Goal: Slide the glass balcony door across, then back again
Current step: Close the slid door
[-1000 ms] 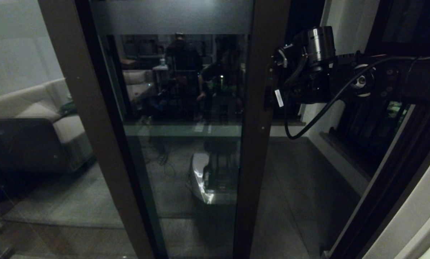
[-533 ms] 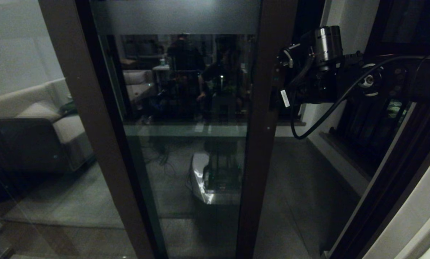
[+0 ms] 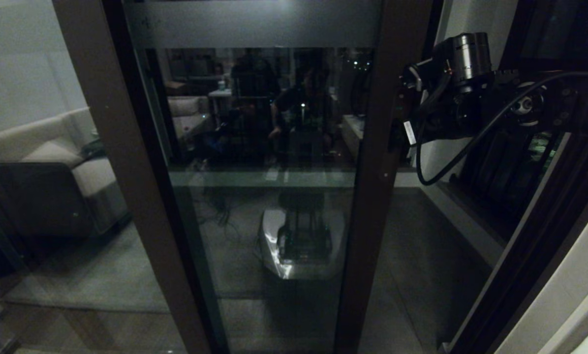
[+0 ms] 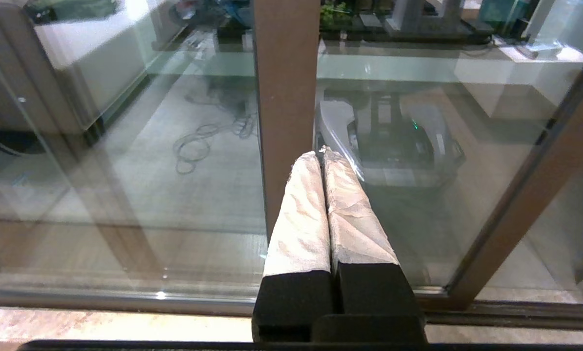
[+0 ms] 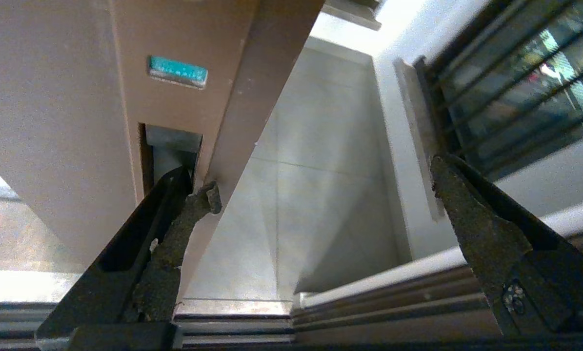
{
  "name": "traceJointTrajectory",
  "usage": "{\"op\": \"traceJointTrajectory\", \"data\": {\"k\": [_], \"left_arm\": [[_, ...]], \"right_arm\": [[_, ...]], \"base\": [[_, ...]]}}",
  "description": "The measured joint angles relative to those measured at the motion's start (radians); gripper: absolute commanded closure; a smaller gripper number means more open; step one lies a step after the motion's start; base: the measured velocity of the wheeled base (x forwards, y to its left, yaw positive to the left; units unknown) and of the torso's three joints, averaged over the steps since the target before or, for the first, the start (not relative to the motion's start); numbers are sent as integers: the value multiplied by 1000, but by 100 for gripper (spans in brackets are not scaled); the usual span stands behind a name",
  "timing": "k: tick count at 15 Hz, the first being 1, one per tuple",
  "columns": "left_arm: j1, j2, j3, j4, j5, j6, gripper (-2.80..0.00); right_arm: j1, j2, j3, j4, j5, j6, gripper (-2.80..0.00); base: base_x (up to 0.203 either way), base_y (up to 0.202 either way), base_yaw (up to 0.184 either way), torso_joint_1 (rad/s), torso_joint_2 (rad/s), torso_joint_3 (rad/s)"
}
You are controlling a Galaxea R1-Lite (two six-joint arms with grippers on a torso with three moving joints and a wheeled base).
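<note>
- Sofa [image 3: 52, 162] shows pale behind the fixed glass panel [image 3: 38, 196] at the left of the head view, placed as it was a second ago.
- Left pincer [image 4: 323, 155] hangs low before the glass, its two cloth-wrapped fingers [image 4: 301, 214] pressed together on nothing; it appears only in its own wrist view.
- The glass balcony door [image 3: 259, 196] fills the middle of the head view, its frosted band [image 3: 254, 23] across the top and the robot's white base [image 3: 303, 246] reflected in the pane.
- The door's right stile [image 3: 372, 187] stands further right than a second ago, so the pane looks wider and the open gap to the side wall [image 3: 451, 147] is narrower.
- Right pincer [image 5: 320, 180] is at the stile's outer edge at upper right, and it too has shifted right with the stile.
- Its fingers are spread wide: one finger [image 5: 174, 214] has its tip in the recessed handle [image 5: 171, 156] cut into the stile, just under a small teal label [image 5: 177, 71]; the other stands well apart in the open gap, touching nothing.
- The black-barred side window [image 3: 515, 167] sits behind the right arm at far right.
</note>
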Motion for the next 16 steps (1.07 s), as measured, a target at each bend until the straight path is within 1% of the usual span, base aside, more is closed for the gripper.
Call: {"op": "traceJointTrajectory", "data": {"k": [4, 16], "left_arm": [[0, 0, 0, 0, 0, 0, 0], [0, 0, 0, 0, 0, 0, 0]], "right_arm": [[-10, -31, 29, -12, -8, -11, -280], [-56, -25, 25, -10, 7, -43, -280]], "base": [[0, 0, 0, 0, 0, 0], [0, 0, 0, 0, 0, 0]]}}
